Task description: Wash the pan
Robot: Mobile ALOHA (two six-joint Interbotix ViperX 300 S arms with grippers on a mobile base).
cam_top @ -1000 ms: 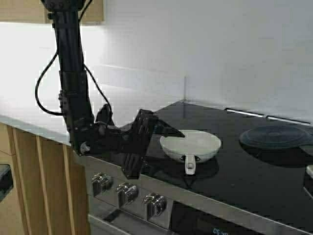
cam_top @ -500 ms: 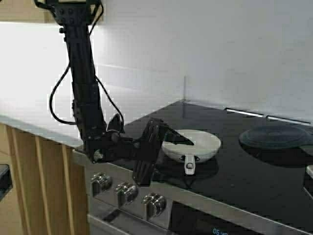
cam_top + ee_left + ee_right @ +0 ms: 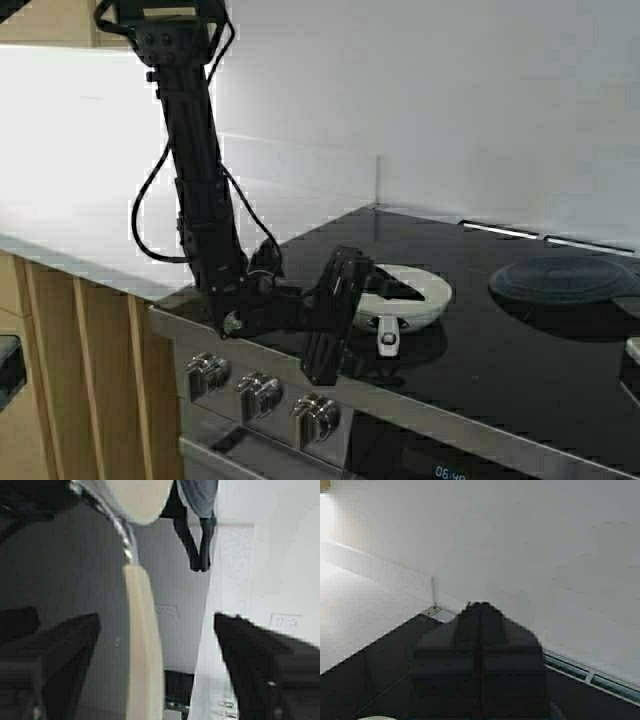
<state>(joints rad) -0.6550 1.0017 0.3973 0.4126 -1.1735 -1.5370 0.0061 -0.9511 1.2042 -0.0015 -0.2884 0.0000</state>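
The white pan (image 3: 415, 296) sits on the black glass hob (image 3: 500, 380), its short handle (image 3: 388, 336) pointing to the front edge. My left gripper (image 3: 385, 290) is low over the hob at the pan's left side, open, with the handle between its jaws. In the left wrist view the cream handle (image 3: 145, 650) stands between the two dark fingers (image 3: 55, 660), nearer one of them, and the left gripper (image 3: 156, 620) is not touching it. My right gripper (image 3: 480, 607) is out of the high view; in its wrist view it is shut and empty, above the hob near the wall.
A dark flat round pan (image 3: 565, 278) lies at the hob's back right. Stove knobs (image 3: 260, 395) line the front panel. A pale counter (image 3: 80, 230) extends to the left. A small white object (image 3: 632, 350) shows at the right edge. The wall is close behind.
My left arm has moved right along the hob's front, and its open gripper now reaches over the pan's left rim. The pan has not moved.
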